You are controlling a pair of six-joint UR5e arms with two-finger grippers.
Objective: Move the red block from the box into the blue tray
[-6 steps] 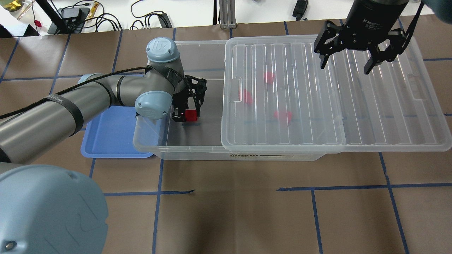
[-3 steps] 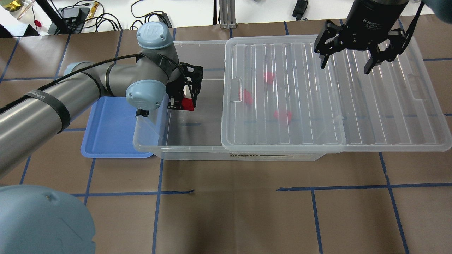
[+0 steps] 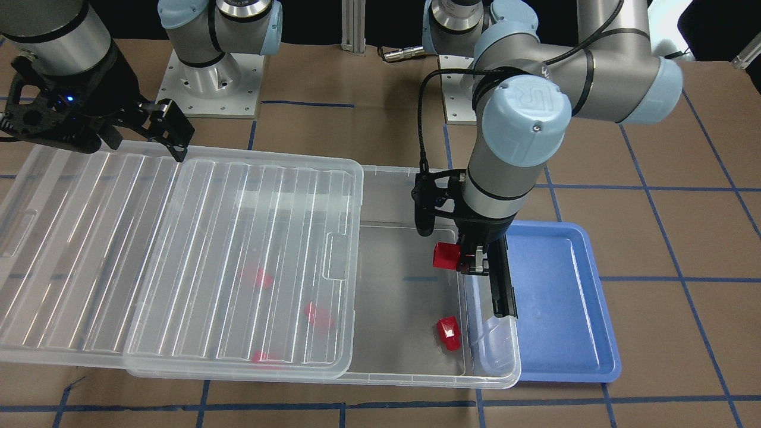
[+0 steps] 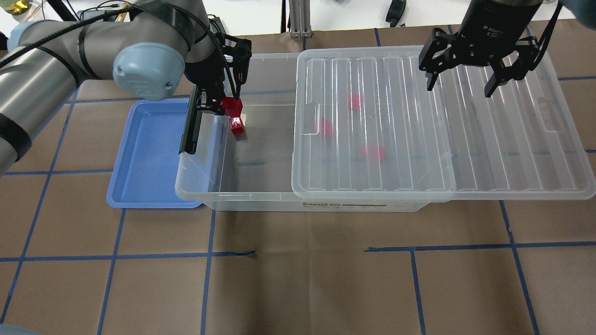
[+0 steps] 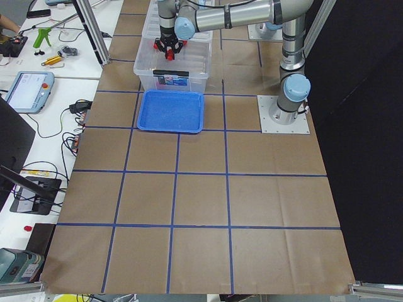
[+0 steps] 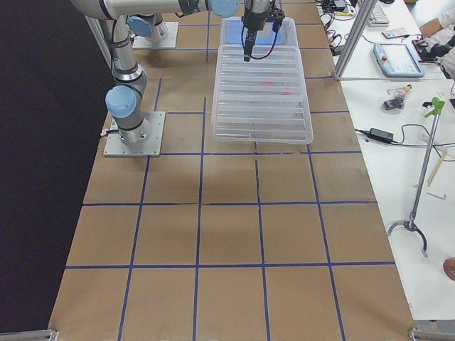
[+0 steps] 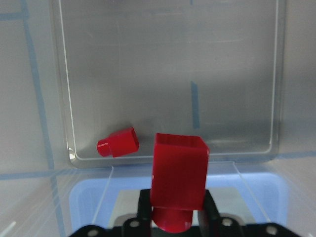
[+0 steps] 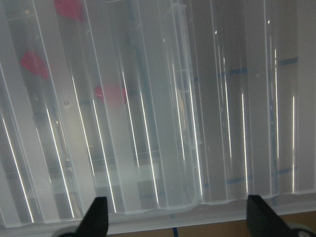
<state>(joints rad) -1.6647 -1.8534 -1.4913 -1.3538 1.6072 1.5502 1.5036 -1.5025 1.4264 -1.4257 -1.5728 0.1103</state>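
Note:
My left gripper (image 4: pixel 229 103) is shut on a red block (image 4: pixel 231 106) and holds it in the air over the open end of the clear box (image 4: pixel 251 199), next to the blue tray (image 4: pixel 144 153). In the left wrist view the held block (image 7: pixel 178 180) stands between the fingers. A second red block (image 7: pixel 117 142) lies on the box floor below. Three more red blocks (image 4: pixel 355 101) show blurred under the slid-aside ribbed lid (image 4: pixel 465 139). My right gripper (image 4: pixel 458 88) is open and empty above the lid.
The box's end wall and its black latch clip (image 4: pixel 188 125) stand between the held block and the tray. The tray (image 3: pixel 553 297) holds nothing. The lid overhangs the box's other end. Cables and tools lie beyond the far table edge.
My left gripper has risen out of the box with the red block and moved toward the far end wall near the tray. The right gripper has stayed put.

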